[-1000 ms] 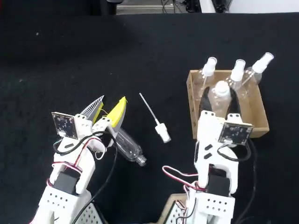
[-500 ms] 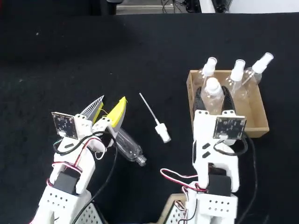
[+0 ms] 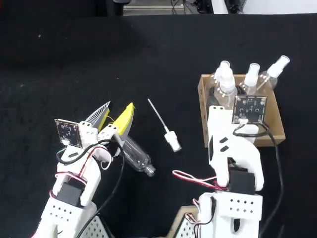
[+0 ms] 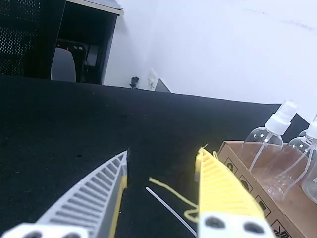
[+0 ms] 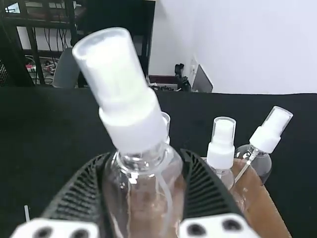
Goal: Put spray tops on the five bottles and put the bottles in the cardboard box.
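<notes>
Right jaws pinch a capped bottle [image 3: 227,91] over the cardboard box [image 3: 273,121], right of frame. Left jaws stand spread at lower left, an uncapped bottle [image 3: 136,157] just beside them.

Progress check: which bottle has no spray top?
The bottle lying on its side by the left hand: its neck is bare. The other four at the cardboard box wear white tops.

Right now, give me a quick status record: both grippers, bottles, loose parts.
right gripper: shut on fourth bottle, capped, over cardboard box
boxed bottles: three, capped, along far side
left gripper: open, next to bare bottle
bare bottle: no top, lying on table
spray top: loose on table, between the arms
</notes>
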Controlling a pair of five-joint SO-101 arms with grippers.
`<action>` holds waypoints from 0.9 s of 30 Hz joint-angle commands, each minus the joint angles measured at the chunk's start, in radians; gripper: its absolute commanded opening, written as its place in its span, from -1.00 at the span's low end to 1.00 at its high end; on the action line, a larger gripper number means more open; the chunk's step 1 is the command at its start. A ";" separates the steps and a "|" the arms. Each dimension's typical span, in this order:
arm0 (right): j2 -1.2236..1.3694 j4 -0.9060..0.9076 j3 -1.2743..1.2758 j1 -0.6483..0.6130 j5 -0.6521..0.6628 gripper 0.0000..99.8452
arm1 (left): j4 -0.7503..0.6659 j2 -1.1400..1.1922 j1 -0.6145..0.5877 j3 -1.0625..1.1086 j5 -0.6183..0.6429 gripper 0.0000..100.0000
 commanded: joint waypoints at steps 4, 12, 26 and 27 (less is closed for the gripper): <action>0.143 -0.094 -0.007 0.044 0.002 -0.98 | -0.017 -0.014 0.001 0.024 0.000 -0.58; 0.197 -0.279 0.120 0.060 -0.061 -0.98 | -0.018 -0.014 0.001 0.024 0.000 -0.58; 0.197 -0.617 0.392 0.064 -0.091 -0.98 | -0.018 -0.014 0.001 0.024 0.000 -0.58; 0.197 -0.635 0.406 0.064 -0.106 -0.98 | -0.018 -0.014 0.001 0.024 0.000 -0.58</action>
